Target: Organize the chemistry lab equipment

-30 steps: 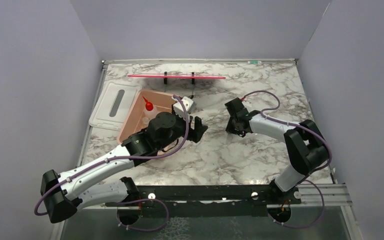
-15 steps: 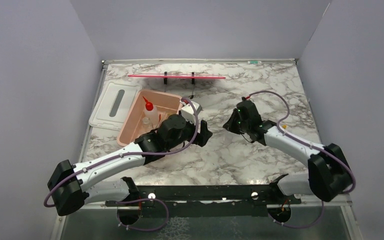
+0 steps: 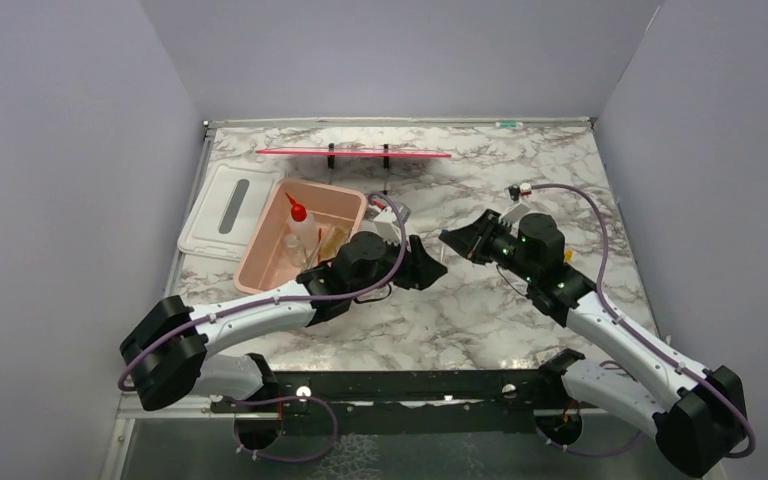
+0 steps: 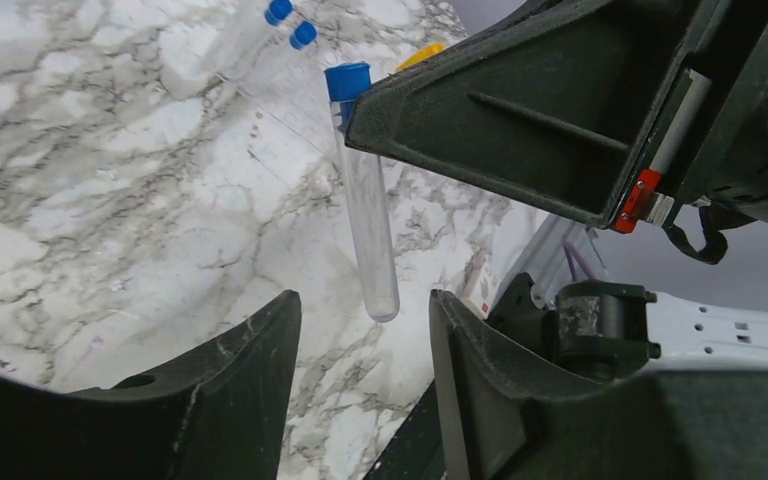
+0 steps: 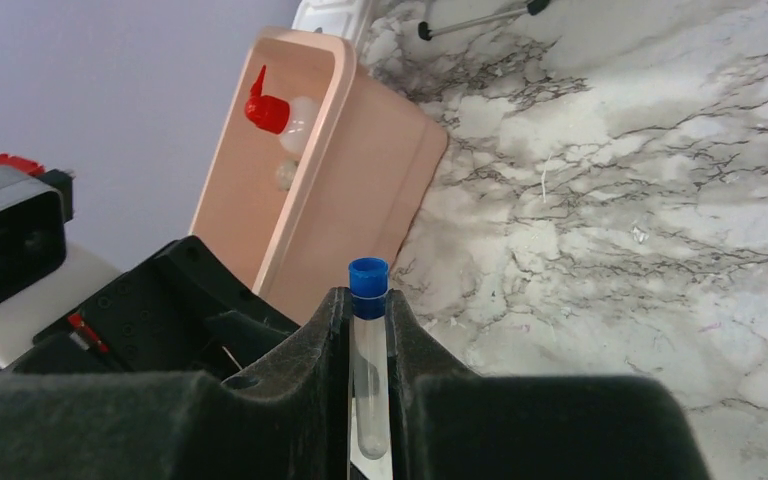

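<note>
Blue-capped tube point(image 5: 368, 375) (clear) pinched in right end effector point(image 5: 368, 312); squeeze bottle point(image 3: 300, 236) standing in tub point(image 3: 258, 240).

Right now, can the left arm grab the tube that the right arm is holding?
Probably yes. The right gripper pinches the blue-capped tube near its cap, so the clear lower part sticks out bare. It lines up with the gap between the open fingers of the left gripper, with nothing in between.

Blue-capped tube point(image 4: 370, 220) in right fingers point(image 4: 520, 110), 2 tubes point(image 4: 290, 25) beyond
</note>
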`<state>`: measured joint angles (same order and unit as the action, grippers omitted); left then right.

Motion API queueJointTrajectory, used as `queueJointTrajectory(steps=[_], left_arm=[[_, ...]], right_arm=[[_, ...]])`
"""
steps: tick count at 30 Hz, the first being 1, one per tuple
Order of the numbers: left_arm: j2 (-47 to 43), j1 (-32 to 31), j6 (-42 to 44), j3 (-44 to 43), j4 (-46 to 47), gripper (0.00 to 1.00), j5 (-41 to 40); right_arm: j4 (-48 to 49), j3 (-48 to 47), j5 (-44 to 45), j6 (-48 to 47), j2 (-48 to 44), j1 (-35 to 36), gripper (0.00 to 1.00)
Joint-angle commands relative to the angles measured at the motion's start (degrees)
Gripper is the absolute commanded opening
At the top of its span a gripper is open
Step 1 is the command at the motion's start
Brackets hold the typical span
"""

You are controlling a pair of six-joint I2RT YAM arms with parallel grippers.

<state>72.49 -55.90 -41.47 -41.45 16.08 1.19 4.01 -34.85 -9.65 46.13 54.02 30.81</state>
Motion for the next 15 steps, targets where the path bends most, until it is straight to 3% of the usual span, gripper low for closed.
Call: queueJointTrajectory(steps=[1,7,11,15], left_arm=[[1.63,-0.18,-3.31,-0.8,5.91,0.49,4.81],[2.25,-0.18,0.5,1.1,9.67,0.3,5.18],[3.37,-0.18,9.59,0.78,10.12,0.24,8.13],[4.27,-0.18,13.28,0.38,10.11,0.19,11.28]], right_arm=[[3.2,1.64,-4.73,2.3,-1.54,0.41,0.15],[3.97,2.42,-7.09,3.62,-2.51,0.39,0.15],[2.62,2.35,-6.89,3.64,-3.91,0.47,0.15],[0.47,1.14,-6.1,3.18,-5.75,0.45,0.15]])
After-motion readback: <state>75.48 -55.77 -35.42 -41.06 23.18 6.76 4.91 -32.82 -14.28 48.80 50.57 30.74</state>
